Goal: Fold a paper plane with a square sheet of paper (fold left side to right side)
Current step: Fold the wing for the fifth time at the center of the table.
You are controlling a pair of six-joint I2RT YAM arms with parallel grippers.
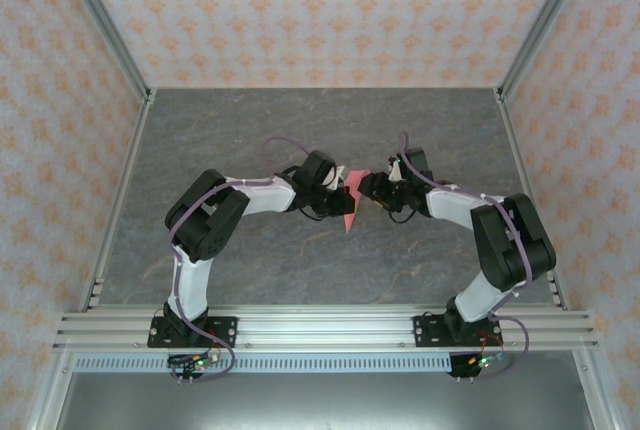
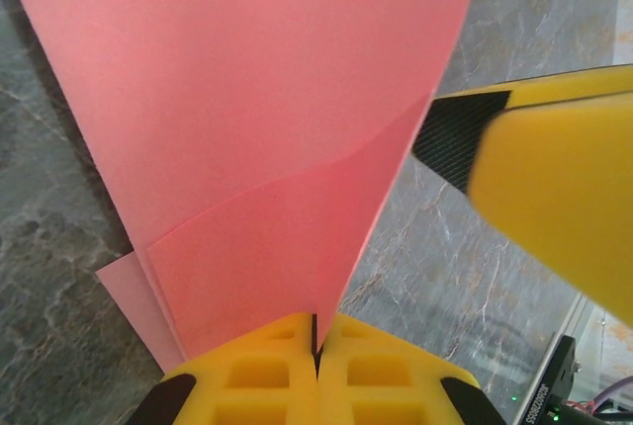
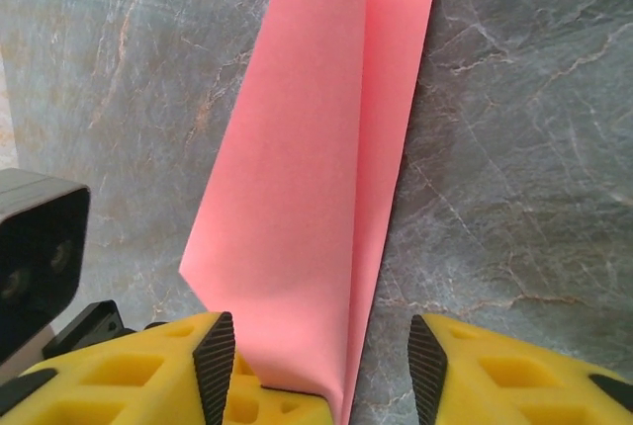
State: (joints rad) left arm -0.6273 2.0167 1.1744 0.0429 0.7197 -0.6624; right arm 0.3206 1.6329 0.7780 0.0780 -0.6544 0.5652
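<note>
Left gripper point(image 2: 316, 346) is clamped on the paper plane point(image 2: 257, 99) above the grey table point(image 1: 250, 270), while the right gripper point(image 3: 321, 351), just right of it, stands with jaws apart astride the plane's end.

From above, the paper plane point(image 1: 349, 202) is too small for me to read its folds. By the right claw point(image 3: 321, 366) its far end runs off at 12 o'clock and its near end is lost at 6 o'clock. By the left claw point(image 2: 316, 361) it spills off at 12 o'clock; the right claw's finger point(image 2: 554, 198) at 3 o'clock is blurred and cut off.
</note>
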